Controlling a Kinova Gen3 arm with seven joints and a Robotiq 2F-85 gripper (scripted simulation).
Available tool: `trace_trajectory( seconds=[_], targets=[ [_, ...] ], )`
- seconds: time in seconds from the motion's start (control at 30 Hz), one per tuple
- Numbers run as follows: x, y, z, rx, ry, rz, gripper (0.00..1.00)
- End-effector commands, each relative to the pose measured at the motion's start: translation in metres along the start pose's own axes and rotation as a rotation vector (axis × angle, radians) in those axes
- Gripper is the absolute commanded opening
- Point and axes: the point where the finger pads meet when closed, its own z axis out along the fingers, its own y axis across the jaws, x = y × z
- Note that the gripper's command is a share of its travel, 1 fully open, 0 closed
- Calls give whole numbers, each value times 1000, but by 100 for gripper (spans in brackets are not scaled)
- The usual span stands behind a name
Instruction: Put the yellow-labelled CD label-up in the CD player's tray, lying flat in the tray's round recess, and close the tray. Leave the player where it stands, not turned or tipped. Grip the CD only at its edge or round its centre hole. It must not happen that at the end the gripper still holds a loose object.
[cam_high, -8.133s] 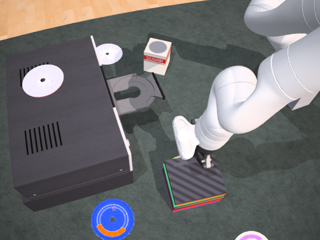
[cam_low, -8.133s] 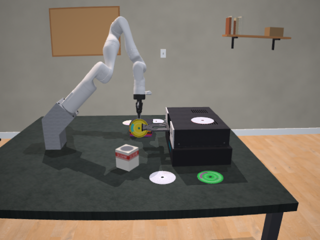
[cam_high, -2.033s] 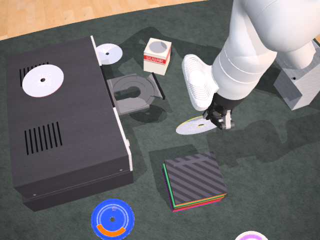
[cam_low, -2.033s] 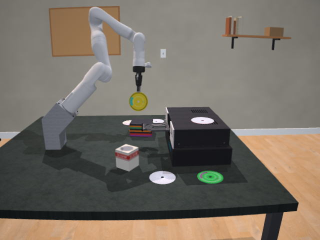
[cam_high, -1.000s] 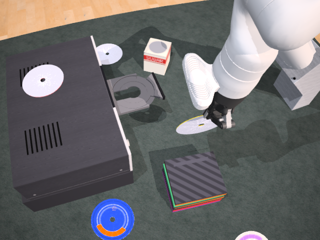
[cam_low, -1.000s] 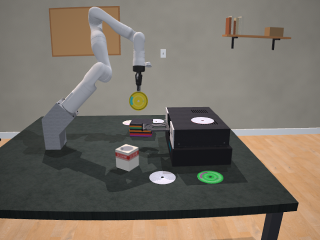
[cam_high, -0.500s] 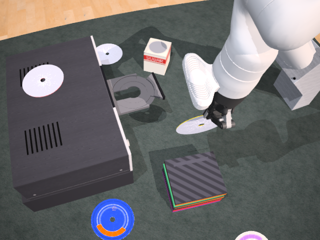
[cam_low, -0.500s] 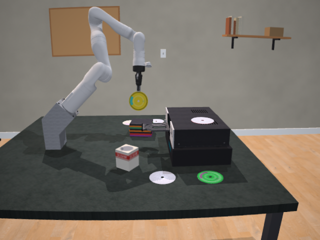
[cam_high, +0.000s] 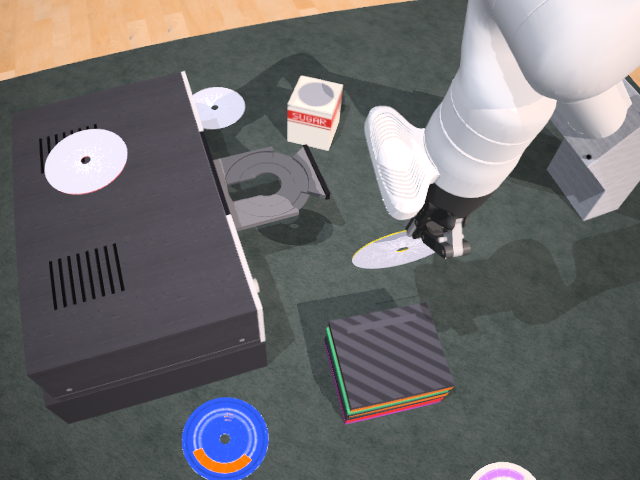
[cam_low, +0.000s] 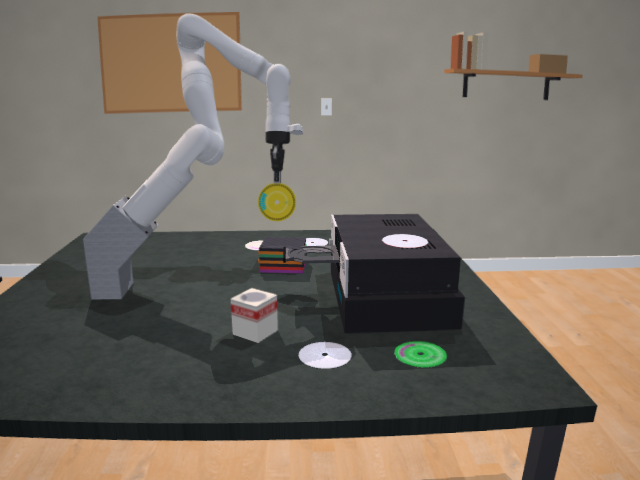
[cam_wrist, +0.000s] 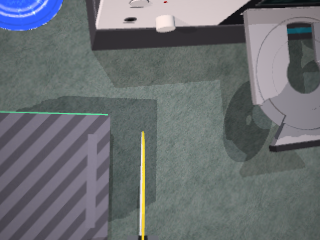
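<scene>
Yellow-labelled CD (cam_high: 379, 254) (cam_low: 276, 209) (cam_wrist: 143, 185) upright below pincer (cam_high: 439, 242) (cam_low: 277, 178), edge pinched. Tray (cam_high: 297, 205) (cam_low: 330, 258) (cam_wrist: 295, 117) ahead, open, unfilled. I judge pick-up done; tilting flat, laying, releasing, closing left.

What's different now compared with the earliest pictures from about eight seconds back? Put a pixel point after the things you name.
The gripper (cam_high: 454, 250) (cam_low: 277, 180) has risen away from the case stack (cam_high: 390, 356) (cam_low: 281, 256), lifting the yellow-labelled CD (cam_high: 379, 254) (cam_low: 277, 210) (cam_wrist: 143, 185), gripped at its edge then and now. The player (cam_high: 155, 206) (cam_low: 400, 276), its open tray (cam_high: 263, 209) (cam_low: 297, 254) (cam_wrist: 300, 117) and the sugar box (cam_high: 310, 131) (cam_low: 254, 324) stayed put.
</scene>
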Motion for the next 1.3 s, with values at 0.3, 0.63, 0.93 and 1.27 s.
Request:
trace_trajectory(
  seconds=[0.3,0.63,0.93,1.27],
  targets=[
    [1,1,0,1,3,-13,11],
    [2,3,0,1,8,-37,11],
    [4,7,1,1,18,-84,11],
    [7,13,3,1,31,-145,11]
  ],
)
